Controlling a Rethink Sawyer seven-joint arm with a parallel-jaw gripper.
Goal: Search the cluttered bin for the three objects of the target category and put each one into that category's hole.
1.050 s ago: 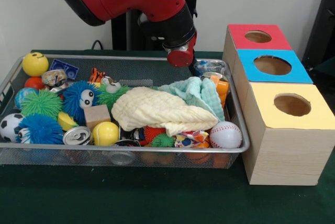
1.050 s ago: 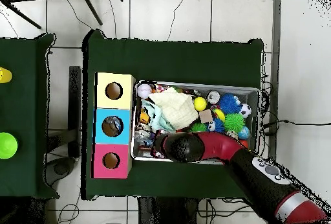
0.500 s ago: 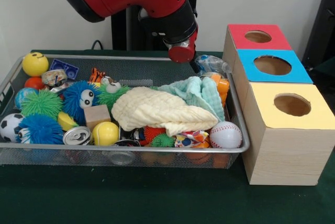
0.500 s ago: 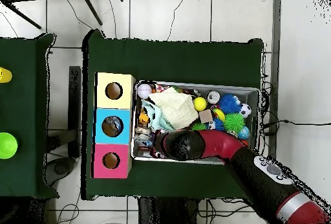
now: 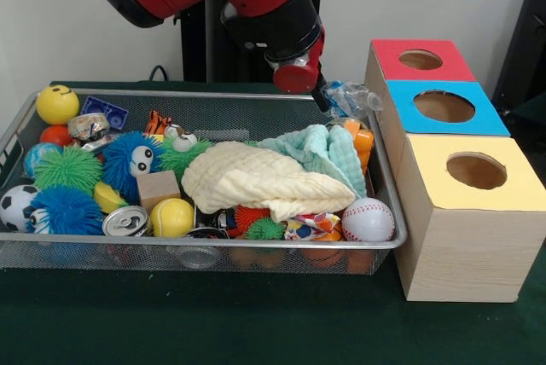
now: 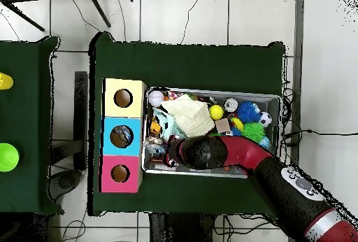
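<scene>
we start at the 9 o'clock side of the front view, where the wire bin (image 5: pixel 17 126) holds balls, spiky toys, a small can (image 5: pixel 125 222) and a wooden cube (image 5: pixel 158 188), none of which our claw (image 5: pixel 322 98) is near. moving toward the middle, a cream cloth (image 5: pixel 256 179) and a mint cloth (image 5: pixel 324 150) lie heaped over whatever sits beneath them. at about 1 o'clock of the bin, the claw hangs above the far corner with a crumpled clear plastic bottle (image 5: pixel 350 99) at its tip; it looks closed on the bottle's near end, though the wrist hides the contact itself. we judge the bottle light, thin-walled and springy, with a slick, dented skin that could twist or slip out of a pinch at one end; a hold nearer the stiffer neck or across the middle would be steadier. further toward 3 o'clock stand the three boxes on the green tabletop (image 5: pixel 256 322): the red box (image 5: pixel 388 56), the blue box (image 5: pixel 478 118) and the yellow box (image 5: pixel 520 186), each with a round hole. the bottle hangs just beside the red and blue boxes, not yet over any hole.
</scene>
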